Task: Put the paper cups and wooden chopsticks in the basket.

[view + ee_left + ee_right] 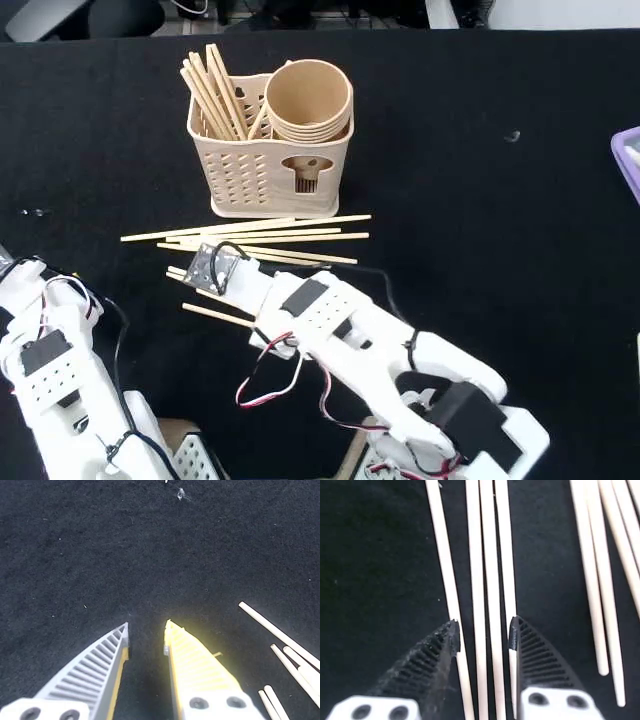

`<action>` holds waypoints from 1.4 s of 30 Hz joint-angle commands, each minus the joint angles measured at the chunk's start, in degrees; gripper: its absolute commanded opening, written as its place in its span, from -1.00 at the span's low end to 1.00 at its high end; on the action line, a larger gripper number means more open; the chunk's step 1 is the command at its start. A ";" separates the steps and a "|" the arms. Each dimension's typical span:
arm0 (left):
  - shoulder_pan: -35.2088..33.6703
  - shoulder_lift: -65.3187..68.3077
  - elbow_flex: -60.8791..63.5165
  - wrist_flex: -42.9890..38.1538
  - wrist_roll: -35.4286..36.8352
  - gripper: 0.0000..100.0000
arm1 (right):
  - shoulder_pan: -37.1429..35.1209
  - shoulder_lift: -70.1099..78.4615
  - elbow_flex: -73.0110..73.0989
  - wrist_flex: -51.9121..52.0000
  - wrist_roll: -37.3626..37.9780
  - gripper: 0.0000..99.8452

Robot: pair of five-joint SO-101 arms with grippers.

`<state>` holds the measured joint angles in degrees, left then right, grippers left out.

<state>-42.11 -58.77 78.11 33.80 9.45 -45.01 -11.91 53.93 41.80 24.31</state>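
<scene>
The right claw (482, 630), narrowly open, straddles two loose chopsticks (475, 580); others lie alongside. The left claw (146, 626), slightly open, hangs over cloth (150, 540). The basket (270, 175) holds one cup stack (308, 100).

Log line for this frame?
paper cups in basket | loose chopsticks on table | right gripper open over chopsticks | left gripper open, empty

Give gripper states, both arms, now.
Left gripper: open, holding nothing, above the table.
Right gripper: open, straddling loose chopsticks on the table, not clamped.
</scene>
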 commanded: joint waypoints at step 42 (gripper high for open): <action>-0.57 -0.18 -1.98 -1.14 0.26 -0.75 | -6.24 2.07 -3.82 4.48 -1.05 -0.77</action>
<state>-42.11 -58.77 78.11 33.80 9.45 -48.18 -9.89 49.89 45.93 23.52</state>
